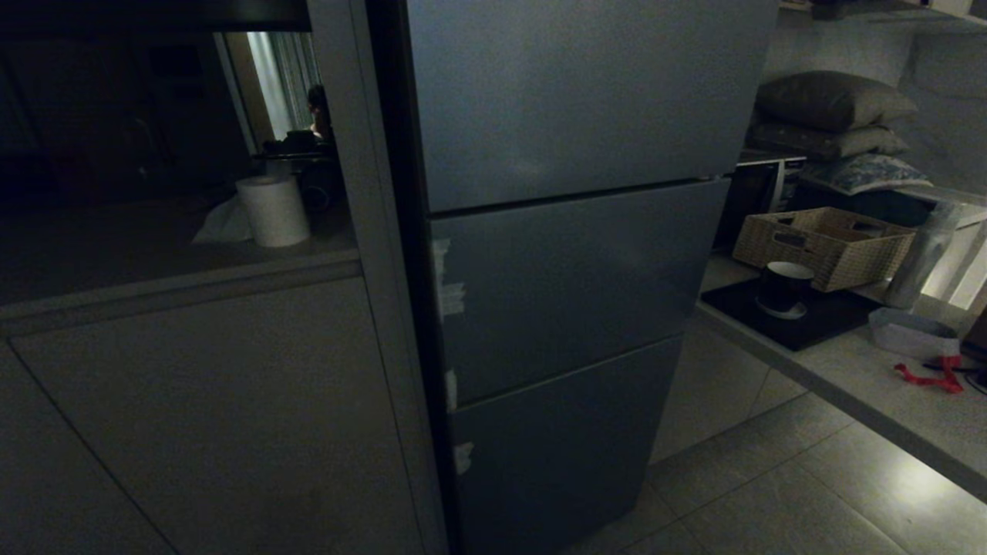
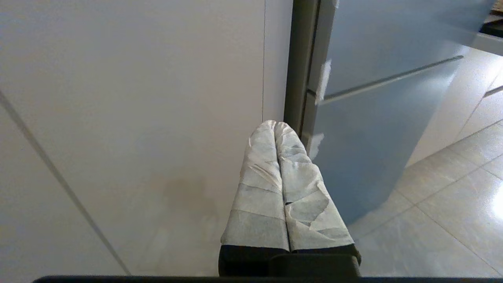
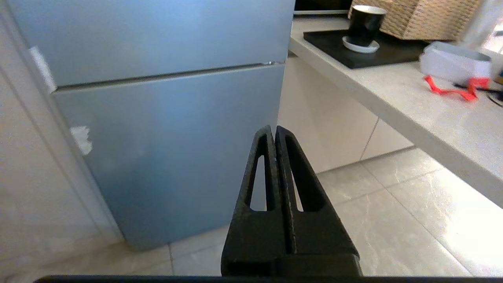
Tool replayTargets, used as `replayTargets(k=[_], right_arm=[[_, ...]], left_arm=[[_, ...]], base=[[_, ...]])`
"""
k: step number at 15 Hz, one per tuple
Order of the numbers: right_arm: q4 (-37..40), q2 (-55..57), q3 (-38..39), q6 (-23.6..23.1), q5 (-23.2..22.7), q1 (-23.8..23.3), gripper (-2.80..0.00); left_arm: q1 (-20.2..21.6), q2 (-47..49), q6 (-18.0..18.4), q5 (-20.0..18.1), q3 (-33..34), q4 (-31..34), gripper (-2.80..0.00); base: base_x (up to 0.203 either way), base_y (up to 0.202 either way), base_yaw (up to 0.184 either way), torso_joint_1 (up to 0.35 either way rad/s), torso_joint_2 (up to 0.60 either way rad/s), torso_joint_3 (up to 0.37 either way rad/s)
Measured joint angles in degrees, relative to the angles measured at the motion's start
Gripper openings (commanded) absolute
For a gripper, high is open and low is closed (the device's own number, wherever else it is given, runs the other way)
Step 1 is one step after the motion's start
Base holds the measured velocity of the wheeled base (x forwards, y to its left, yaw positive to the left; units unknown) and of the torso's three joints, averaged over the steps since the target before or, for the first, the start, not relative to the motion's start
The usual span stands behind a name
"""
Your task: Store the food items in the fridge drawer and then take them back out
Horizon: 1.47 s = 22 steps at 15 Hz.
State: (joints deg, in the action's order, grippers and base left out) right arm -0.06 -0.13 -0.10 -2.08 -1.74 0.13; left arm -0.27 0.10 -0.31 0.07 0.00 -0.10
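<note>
On the left, a low cabinet counter (image 1: 154,254) carried a white paper roll (image 1: 273,210) near its right end, close to the tall pale panel that separated the counter from the fridge. Behind the roll, part of a person (image 1: 318,114) showed in a lit opening at the back of the room.

The left gripper (image 2: 275,125) hung low before the pale cabinet front (image 2: 137,118), just beside the fridge's left edge. Its fingers, wrapped in pale tape, were pressed together with nothing between them.

The grey-blue fridge (image 1: 570,254) stood at the centre with all three doors closed. Scraps of white tape (image 1: 450,297) marked the left edge of the middle and lower doors. The fridge drawer lay behind the closed middle door and could not be seen; no food items were visible in any view.

The right gripper (image 3: 275,127) hung low in front of the lower door, above the tiled floor (image 3: 393,204). Its black fingers were clenched tip to tip and held nothing.

To the right of the fridge ran a light worktop (image 1: 871,385). Toward its back edge lay a black mat (image 1: 817,320) bearing a dark cup on a white saucer (image 1: 783,288), with a wicker basket (image 1: 833,245) just behind it. Further right along the worktop stood a tall clear container (image 1: 921,258), a pale shallow bowl (image 1: 914,333) and, near the front edge, a red ribbon (image 1: 929,376). Stacked cushions (image 1: 833,116) rested on a higher surface behind.
</note>
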Motion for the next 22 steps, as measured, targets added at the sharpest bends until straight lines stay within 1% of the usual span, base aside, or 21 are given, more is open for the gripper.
replayTargets(k=[5,12,16,17,19,20,22], right_arm=[[0.00,0.00,0.00,0.00,0.00,0.00,-2.80],[0.01,0.02,0.00,0.00,0.01,-0.02,-2.80],[-0.01,0.02,0.00,0.02,0.01,0.00,-2.80],[-0.01,0.02,0.00,0.00,0.04,0.00,-2.80],[-0.04,0.02,0.00,0.00,0.04,0.00,-2.80],[-0.01,0.02,0.00,0.00,0.04,0.02,-2.80],[0.01,0.04,0.00,0.00,0.01,-0.02,-2.80]], left_arm=[[0.00,0.00,-0.02,0.00,0.00,-0.01,-2.80],[0.00,0.00,0.11,0.00,0.00,-0.01,-2.80],[0.00,0.00,1.78,-0.25,-0.44,-0.25,-2.80],[0.00,0.16,1.84,-0.94,-2.19,-0.27,-2.80],[0.00,2.46,1.01,-3.66,-7.24,-0.47,-2.80],[-0.06,5.03,-0.23,-4.99,-9.41,-0.67,-2.80],[-0.60,12.84,-4.36,-8.00,-13.15,-1.19,-2.80]], base=[[0.183,0.000,0.000,0.003,0.00,0.001],[0.007,0.000,0.000,0.001,0.00,0.000],[0.000,0.000,0.000,0.000,0.00,0.000],[0.000,0.000,0.000,0.000,0.00,0.000],[0.000,0.000,0.000,0.000,0.00,0.000],[0.000,0.000,0.000,0.000,0.00,0.000],[0.000,0.000,0.000,0.000,0.00,0.000]])
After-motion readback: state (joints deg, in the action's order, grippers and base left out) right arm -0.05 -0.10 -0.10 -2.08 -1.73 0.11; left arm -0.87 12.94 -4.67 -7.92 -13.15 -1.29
